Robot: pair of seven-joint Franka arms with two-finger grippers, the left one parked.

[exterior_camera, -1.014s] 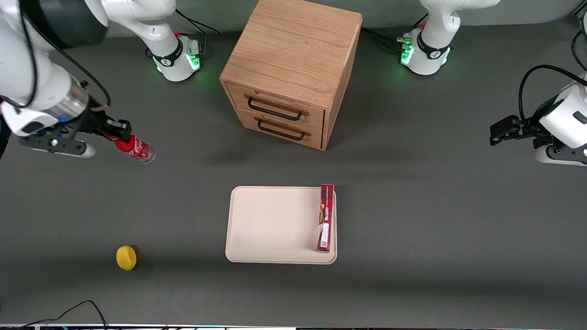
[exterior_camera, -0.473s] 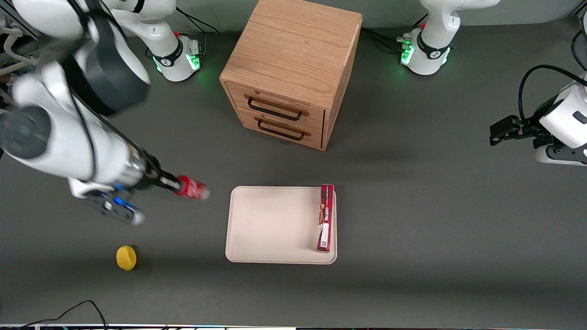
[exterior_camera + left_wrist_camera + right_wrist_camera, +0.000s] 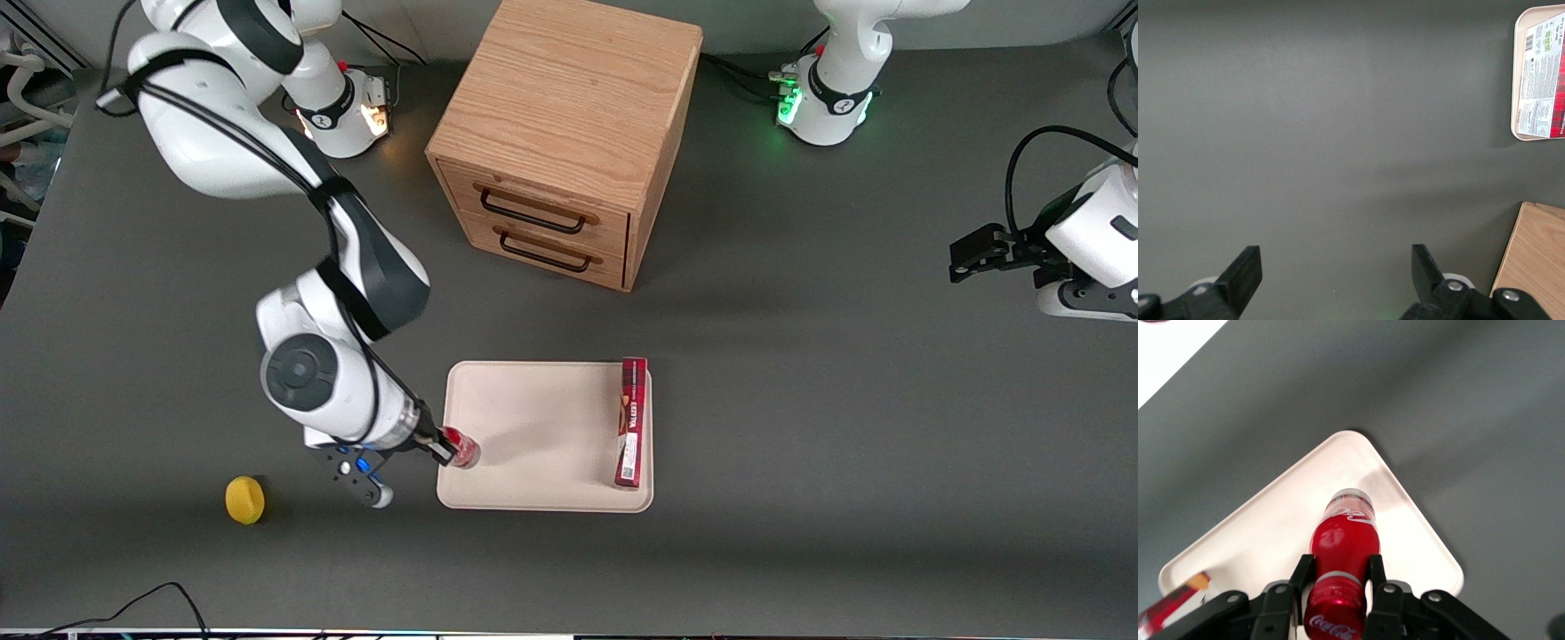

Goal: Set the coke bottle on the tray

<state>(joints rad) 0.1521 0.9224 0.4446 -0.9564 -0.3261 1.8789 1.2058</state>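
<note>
The right arm reaches low toward the front camera, elbow bent, wrist angled down. Its gripper (image 3: 447, 447) hangs above the tray's (image 3: 533, 427) working-arm edge, fingers (image 3: 1302, 577) clamped on the coke bottle's (image 3: 1341, 567) neck.

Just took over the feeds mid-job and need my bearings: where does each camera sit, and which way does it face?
Front view: high, facing both arms, looking down on the table; the working arm holds the gripper over the tray edge, shut on the coke bottle.
Left wrist view: on the parked arm, facing bare table; its own fingers show.
Right wrist view: looks along the gripper, clamped on the coke bottle over the tray.
Shared: all three show the tray and its red box.
</note>
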